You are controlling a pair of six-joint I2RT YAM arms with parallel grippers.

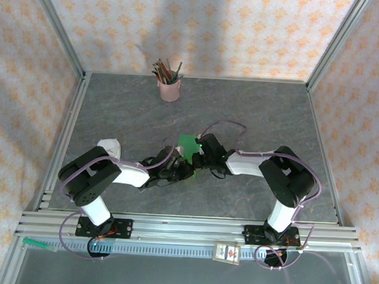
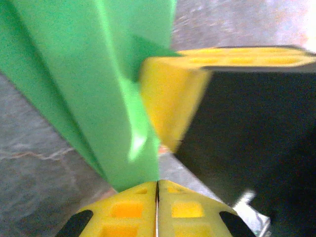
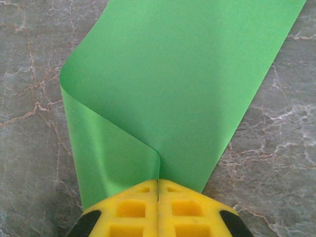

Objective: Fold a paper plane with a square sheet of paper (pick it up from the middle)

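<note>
Fingers (image 2: 128,210) of the left gripper (image 2: 158,190) almost together, closing on the bottom edge of the square sheet of paper (image 2: 89,74). Sheet stands up from them, creased lengthwise, bright green. Yellow finger (image 2: 170,103) of the other arm touches the sheet's right side, blurred.

Right wrist view: right gripper (image 3: 158,190) fingers together, clamped on the sheet's near edge. Left part of the sheet curls over into a loose roll, rest runs flat away from the fingers above grey table (image 3: 29,98).

Top view: both grippers meet mid-table, well in front of the pink pencil cup (image 1: 169,89), slightly to its right. Sheet between them, off the table, only a green patch visible. White card (image 1: 227,253) far in front of the cup, on the near rail.
</note>
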